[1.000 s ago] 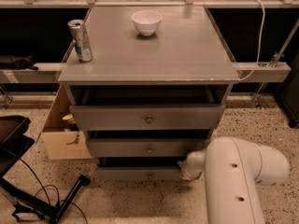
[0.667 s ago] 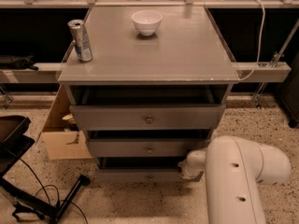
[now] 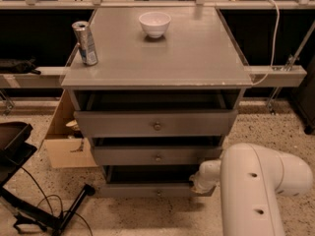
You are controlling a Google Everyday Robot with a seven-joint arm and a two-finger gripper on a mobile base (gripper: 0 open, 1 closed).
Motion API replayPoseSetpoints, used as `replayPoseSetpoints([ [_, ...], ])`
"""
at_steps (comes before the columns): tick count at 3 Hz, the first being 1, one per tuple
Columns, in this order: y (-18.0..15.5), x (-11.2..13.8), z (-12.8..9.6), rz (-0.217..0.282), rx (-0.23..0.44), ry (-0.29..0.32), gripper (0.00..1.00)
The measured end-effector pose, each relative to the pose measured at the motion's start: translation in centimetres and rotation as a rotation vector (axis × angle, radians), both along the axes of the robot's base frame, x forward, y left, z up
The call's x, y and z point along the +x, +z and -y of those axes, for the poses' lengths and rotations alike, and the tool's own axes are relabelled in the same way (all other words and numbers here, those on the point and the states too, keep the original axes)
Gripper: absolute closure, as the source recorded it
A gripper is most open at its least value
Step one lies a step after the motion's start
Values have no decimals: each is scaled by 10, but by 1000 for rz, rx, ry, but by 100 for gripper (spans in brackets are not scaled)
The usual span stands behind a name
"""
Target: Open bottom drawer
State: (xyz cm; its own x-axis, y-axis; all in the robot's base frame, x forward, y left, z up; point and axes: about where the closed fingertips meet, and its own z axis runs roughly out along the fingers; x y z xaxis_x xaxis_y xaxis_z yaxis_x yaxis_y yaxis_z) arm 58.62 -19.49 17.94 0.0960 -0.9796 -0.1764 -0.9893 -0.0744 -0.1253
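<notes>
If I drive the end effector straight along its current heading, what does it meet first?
Most likely the bottom drawer. The end effector sits at the right end of that drawer's front and appears to point almost straight down at it, and it may be touching. Depth is unclear from this view.

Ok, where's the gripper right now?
In the camera view the gripper is low down, at the right end of the bottom drawer front, right of its knob.
</notes>
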Motion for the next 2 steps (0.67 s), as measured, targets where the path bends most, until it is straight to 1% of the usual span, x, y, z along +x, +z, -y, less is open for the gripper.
replayPoseSetpoints([
  [1,6,0,-1,0,0,0,100],
  [2,0,-22,4,-44,7,-2,100],
])
